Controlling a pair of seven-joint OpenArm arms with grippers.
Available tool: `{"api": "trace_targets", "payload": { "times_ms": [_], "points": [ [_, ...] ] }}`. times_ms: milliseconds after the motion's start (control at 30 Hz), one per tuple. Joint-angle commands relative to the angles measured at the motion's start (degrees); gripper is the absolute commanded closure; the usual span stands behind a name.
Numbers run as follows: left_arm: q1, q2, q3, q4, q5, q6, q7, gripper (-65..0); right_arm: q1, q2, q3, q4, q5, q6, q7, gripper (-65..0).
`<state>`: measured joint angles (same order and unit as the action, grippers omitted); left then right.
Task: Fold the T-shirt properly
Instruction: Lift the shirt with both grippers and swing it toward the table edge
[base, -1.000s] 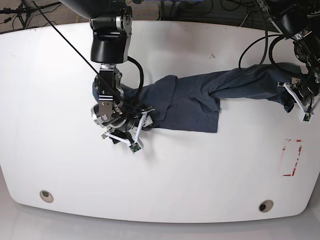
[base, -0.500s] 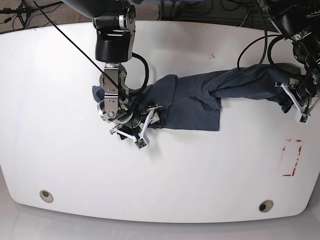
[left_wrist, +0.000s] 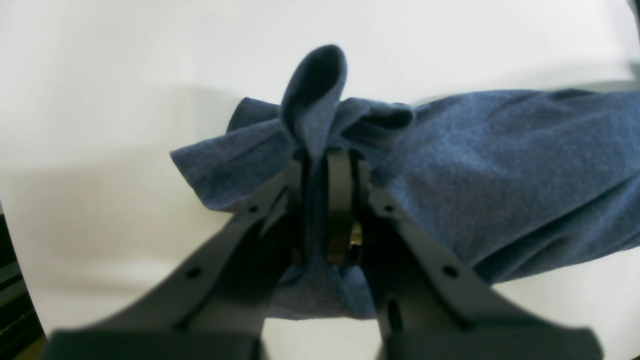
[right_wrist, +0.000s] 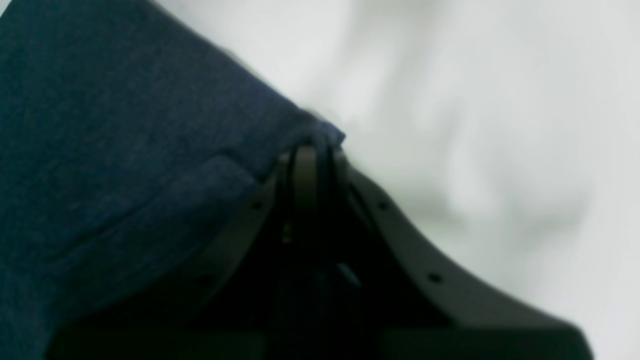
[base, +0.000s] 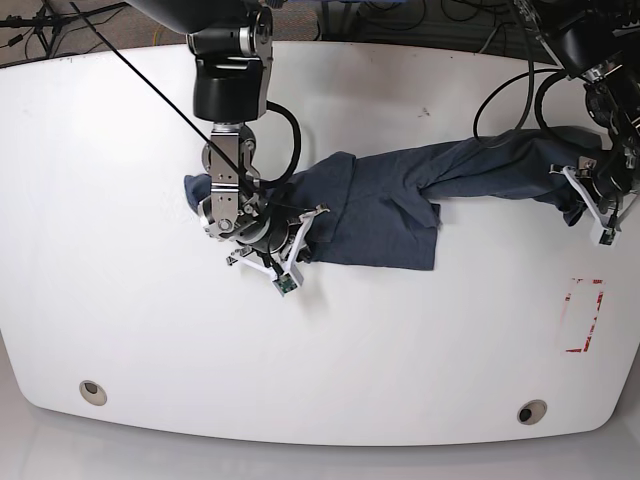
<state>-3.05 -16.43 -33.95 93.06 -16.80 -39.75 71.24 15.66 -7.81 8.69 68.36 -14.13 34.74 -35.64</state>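
Base view, your status: T-shirt (base: 400, 200) unfolded, bunched lengthwise on counter (base: 330, 370); left gripper (base: 598, 212) and right gripper (base: 272, 248) fingers each pinch an end; folding remains.

No legible text, label, brand, number or sign appears in any view. The T-shirt (base: 400, 195) shows only plain dark blue fabric in the base view, and both wrist views give blurred close-ups of bare cloth without lettering or tag. The white surface (base: 400, 350) carries a red rectangular outline (base: 583, 315) near its right edge in the base view; it is a bare marking and holds no readable characters. The arm housings carry no readable marking at this resolution.
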Motion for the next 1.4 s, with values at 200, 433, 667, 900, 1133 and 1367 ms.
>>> {"api": "trace_targets", "payload": {
  "times_ms": [200,433,667,900,1133,1367],
  "points": [
    [-2.89,-1.11,-0.02,0.88,-0.57,-0.12,-0.61,-2.9,-3.66,0.03,-0.03,17.05,-1.03,0.2,-6.78,0.0],
    [-8.16,-0.85,0.06,0.88,-0.48,0.14,-0.34,-2.9,-3.84,2.76,-0.03,28.3,-0.86,0.29,-12.93,0.0],
    [-14.75,-0.67,3.32,0.88,-0.48,0.32,-0.25,-2.9,-0.41,6.36,0.06,32.79,-0.86,0.29,-15.4,0.0],
    [-23.02,-0.59,3.67,0.53,-0.65,4.98,-0.25,-2.9,6.1,10.14,0.23,33.31,-1.21,0.29,-15.75,0.0],
    [-33.3,-0.94,3.41,-5.01,-0.48,5.77,-0.25,-2.9,13.75,14.1,0.23,36.92,-0.95,0.29,-18.38,0.0],
    [-39.46,-2.7,3.32,-8.35,-0.48,5.86,-0.25,-2.9,19.37,16.21,0.23,44.04,-0.77,0.38,-24.89,0.0]
  ]
}}
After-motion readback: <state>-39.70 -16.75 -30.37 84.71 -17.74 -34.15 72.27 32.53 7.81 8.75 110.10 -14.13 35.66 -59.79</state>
